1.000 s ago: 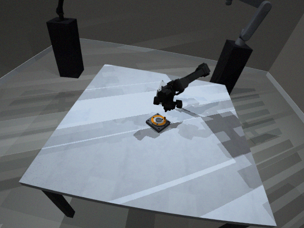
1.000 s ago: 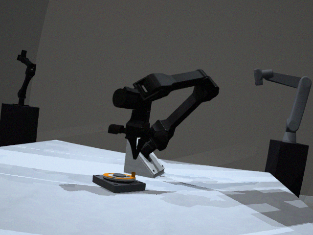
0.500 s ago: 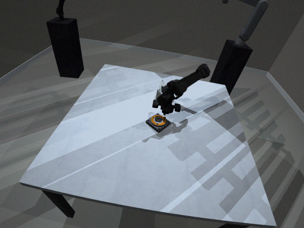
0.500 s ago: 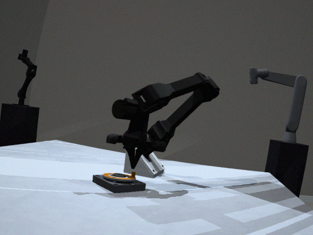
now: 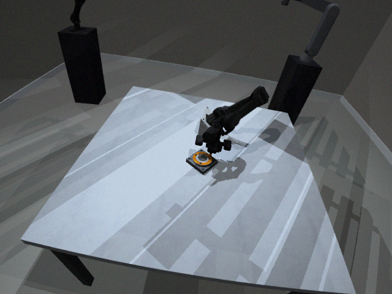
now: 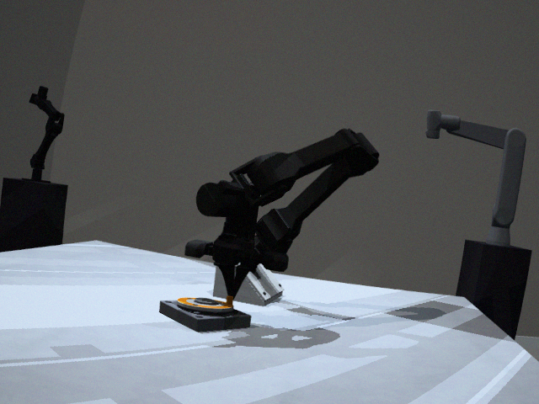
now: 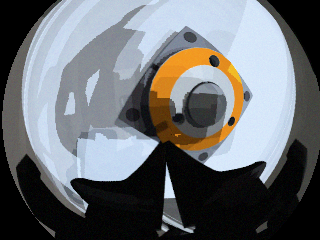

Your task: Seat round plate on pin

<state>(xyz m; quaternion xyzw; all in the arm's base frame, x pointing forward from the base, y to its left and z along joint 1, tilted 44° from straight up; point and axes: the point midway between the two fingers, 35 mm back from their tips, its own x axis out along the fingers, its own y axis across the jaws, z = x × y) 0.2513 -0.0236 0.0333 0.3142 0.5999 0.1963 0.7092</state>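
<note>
The round plate (image 5: 202, 158), grey with a broad orange ring, lies on the dark square base (image 5: 201, 162) near the middle of the pale tabletop (image 5: 133, 202), a little toward one o'clock of centre in the top view. In the wrist view the plate (image 7: 194, 103) is threaded over the grey post (image 7: 206, 103), and small dark holes dot its orange ring; the pin cannot be made out in any view. In the exterior view the plate (image 6: 204, 303) looks slightly tilted on the base (image 6: 204, 316), its edge raised rather than flush, and a short orange tab (image 6: 229, 300) stands up at the plate's three o'clock edge. The black arm (image 6: 304, 173) reaches down from the tabletop's one o'clock side, with the fingers (image 6: 233, 292) pointing straight down and their tips right at that tab, touching or just beside it; which of the two cannot be told. The fingers are drawn fully together with nothing between them; in the wrist view they (image 7: 166, 160) appear as two dark wedges meeting at a point at the plate's six o'clock edge. A grey wedge-shaped block (image 6: 254, 284) sits on the tabletop just behind the base, beside the arm. Two dark pedestals (image 5: 82, 64) with other arms stand off the tabletop at eleven and one o'clock.
</note>
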